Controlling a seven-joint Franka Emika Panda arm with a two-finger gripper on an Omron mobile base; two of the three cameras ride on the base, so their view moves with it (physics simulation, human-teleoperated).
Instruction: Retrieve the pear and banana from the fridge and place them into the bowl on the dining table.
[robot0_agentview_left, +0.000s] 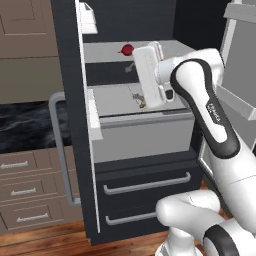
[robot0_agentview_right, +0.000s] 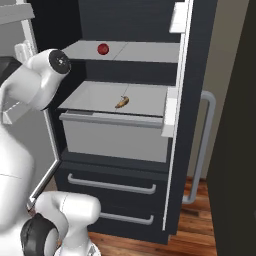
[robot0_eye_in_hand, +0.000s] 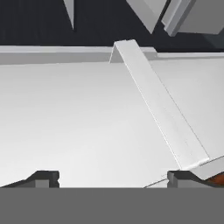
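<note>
The fridge (robot0_agentview_left: 145, 192) stands with both doors open and its pale grey shelves in sight. The banana (robot0_agentview_right: 122, 102), small and yellow-brown, lies on the middle shelf; its tip peeks out below my white hand (robot0_agentview_left: 150, 75), which is in front of the fridge. My gripper (robot0_eye_in_hand: 113, 178) is open facing the inside of the left fridge door with nothing between its fingertips (robot0_eye_in_hand: 43, 177), and an orange-brown sliver (robot0_eye_in_hand: 217, 178) shows at the right edge. A small dark-red fruit (robot0_agentview_right: 103, 49) sits on the upper shelf; I cannot tell whether it is the pear. The bowl and dining table are out of view.
The left fridge door (robot0_agentview_left: 67, 100) with its grey handle (robot0_agentview_left: 60, 150) swings out beside tan drawer cabinets (robot0_agentview_left: 25, 190) and a black counter (robot0_agentview_left: 25, 125). The right door (robot0_agentview_right: 197, 75) stands open too. Two lower drawers (robot0_agentview_right: 112, 185) are shut above a wooden floor.
</note>
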